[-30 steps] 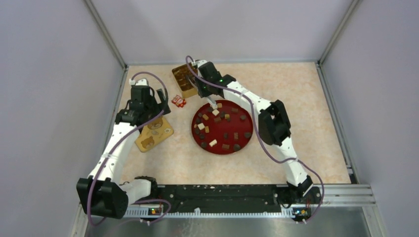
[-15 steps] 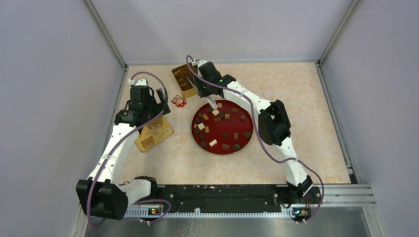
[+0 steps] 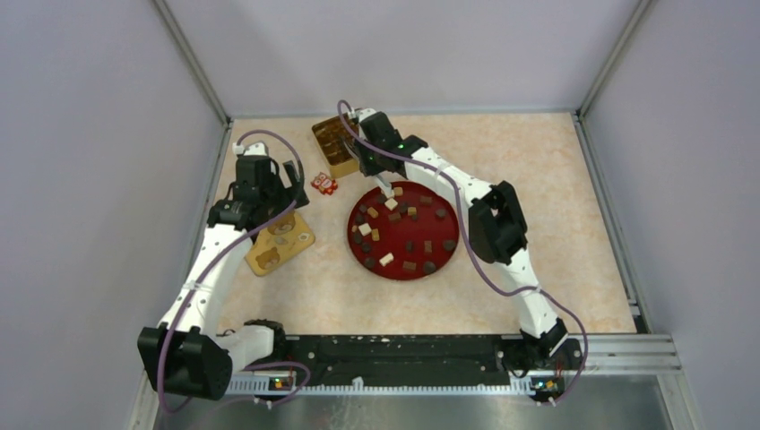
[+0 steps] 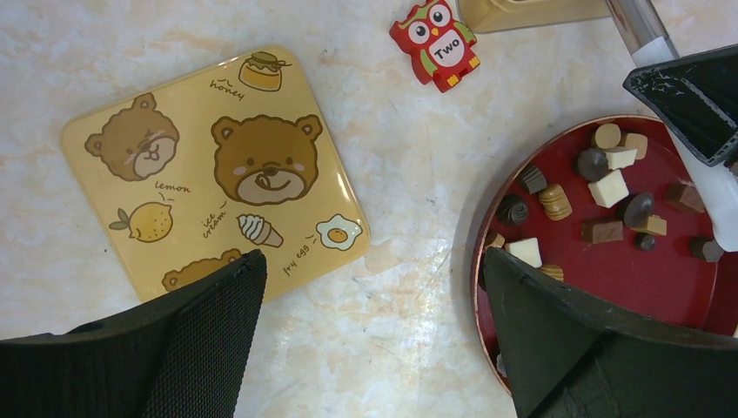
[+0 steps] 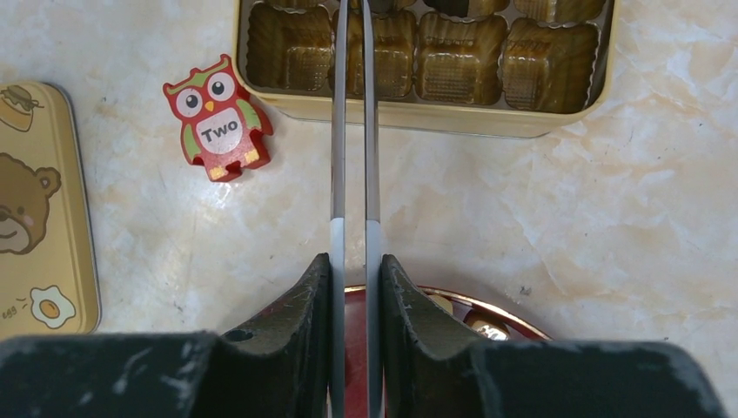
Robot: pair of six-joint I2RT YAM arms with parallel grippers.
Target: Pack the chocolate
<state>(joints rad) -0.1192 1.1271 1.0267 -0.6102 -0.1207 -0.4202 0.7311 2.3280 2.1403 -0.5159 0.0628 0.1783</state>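
Note:
The chocolate (image 3: 391, 204), dark lumps and tan or white cubes, lies scattered on a round red plate (image 3: 350, 231); it also shows in the left wrist view (image 4: 609, 187). A gold box (image 3: 333, 148) with empty moulded cups (image 5: 452, 57) stands beyond the plate. My right gripper (image 3: 372, 164) (image 5: 352, 261) is shut on metal tweezers (image 5: 351, 157). Their blades reach over the box and the tips run off the frame's top. My left gripper (image 3: 269, 193) (image 4: 370, 261) is open and empty above bare table between the lid and the plate (image 4: 481, 235).
A tan bear-printed lid (image 4: 218, 165) lies flat left of the plate. A red-and-white owl piece marked "Two" (image 4: 435, 43) (image 5: 218, 117) lies between lid and box. Grey walls ring the table.

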